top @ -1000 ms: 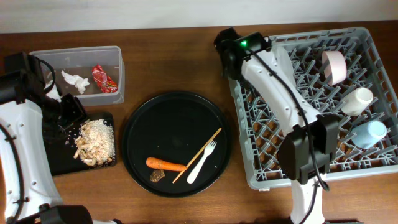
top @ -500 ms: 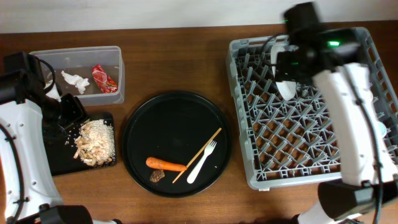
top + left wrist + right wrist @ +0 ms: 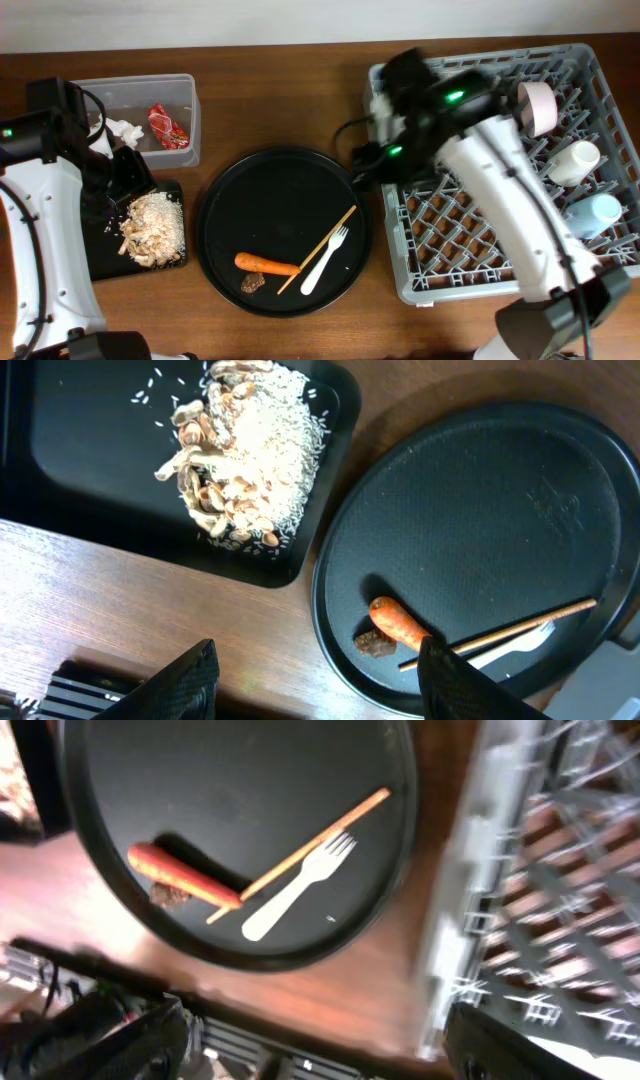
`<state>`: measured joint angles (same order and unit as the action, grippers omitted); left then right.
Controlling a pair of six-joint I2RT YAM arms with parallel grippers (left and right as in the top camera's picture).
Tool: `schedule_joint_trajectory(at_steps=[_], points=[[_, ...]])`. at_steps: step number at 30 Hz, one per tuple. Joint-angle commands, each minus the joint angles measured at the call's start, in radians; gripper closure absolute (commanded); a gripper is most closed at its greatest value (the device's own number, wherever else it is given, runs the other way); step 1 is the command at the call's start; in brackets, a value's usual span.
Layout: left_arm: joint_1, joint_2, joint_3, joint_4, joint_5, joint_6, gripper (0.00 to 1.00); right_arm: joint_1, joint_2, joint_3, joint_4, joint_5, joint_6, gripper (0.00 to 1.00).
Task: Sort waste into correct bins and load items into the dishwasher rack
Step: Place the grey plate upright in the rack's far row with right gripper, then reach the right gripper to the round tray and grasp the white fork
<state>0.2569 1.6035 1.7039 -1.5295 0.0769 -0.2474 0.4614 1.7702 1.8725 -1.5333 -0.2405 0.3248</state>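
Operator: Right arm has swung off the rack (image 3: 440, 290) to the round tray's (image 3: 280, 200) right rim. My wrist view is smeared, but the right pincer (image 3: 312, 1015) is spread wide with nothing in it. Just ahead of it lie the carrot (image 3: 180, 873), fork (image 3: 290, 890) and chopstick (image 3: 310, 840).

Desk: Left side?

Operator: Arm hooked over the shallow tray (image 3: 100, 255). The left pincer (image 3: 318, 650) gapes, empty, finger bases cut off. Ahead of it are the scraps (image 3: 250, 450), with the carrot farther off.
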Motion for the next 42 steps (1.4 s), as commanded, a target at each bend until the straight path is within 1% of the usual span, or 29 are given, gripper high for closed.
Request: schedule_joint_trajectory(at_steps=[1,2,5,6,7,10,13,15,18,33,34,37,39,42], points=[[0.000,-0.014,0.013,-0.002,0.004,0.002,0.37,0.108,0.003,-0.132,0.064,0.098,0.239,0.15],[0.000,-0.014,0.013,-0.002,0.004,0.002,0.37,0.152,0.003,-0.218,0.136,0.103,0.299,0.15],[0.000,-0.014,0.013,-0.002,0.004,0.002,0.37,0.192,0.003,-0.348,0.262,0.103,0.373,0.17],[0.000,-0.014,0.013,-0.002,0.004,0.002,0.37,0.206,0.003,-0.417,0.329,0.103,0.406,0.19],[0.000,-0.014,0.013,-0.002,0.004,0.002,0.37,0.217,0.003,-0.491,0.417,0.103,0.418,0.20],[0.000,-0.014,0.013,-0.002,0.004,0.002,0.37,0.227,0.003,-0.593,0.572,0.103,0.417,0.23],[0.000,-0.014,0.013,-0.002,0.004,0.002,0.37,0.227,0.003,-0.663,0.680,0.114,0.418,0.31],[0.000,-0.014,0.013,-0.002,0.004,0.002,0.37,0.227,0.003,-0.689,0.698,0.158,0.458,0.32],[0.000,-0.014,0.012,-0.002,0.004,0.002,0.37,0.227,0.005,-0.705,0.724,0.198,0.462,0.32],[0.000,-0.014,0.012,-0.002,0.004,0.002,0.37,0.227,0.132,-0.706,0.805,0.195,0.470,0.33],[0.000,-0.014,0.012,-0.002,0.004,0.002,0.37,0.228,0.138,-0.706,0.806,0.188,0.470,0.35],[0.000,-0.014,0.012,-0.005,0.004,0.002,0.37,0.233,0.155,-0.706,0.810,0.165,0.470,0.46],[0.000,-0.014,0.012,-0.005,0.004,0.002,0.37,0.234,0.155,-0.706,0.812,0.153,0.471,0.63],[0.000,-0.014,0.012,-0.005,0.004,0.002,0.37,0.231,0.155,-0.703,0.817,0.147,0.470,0.67]])
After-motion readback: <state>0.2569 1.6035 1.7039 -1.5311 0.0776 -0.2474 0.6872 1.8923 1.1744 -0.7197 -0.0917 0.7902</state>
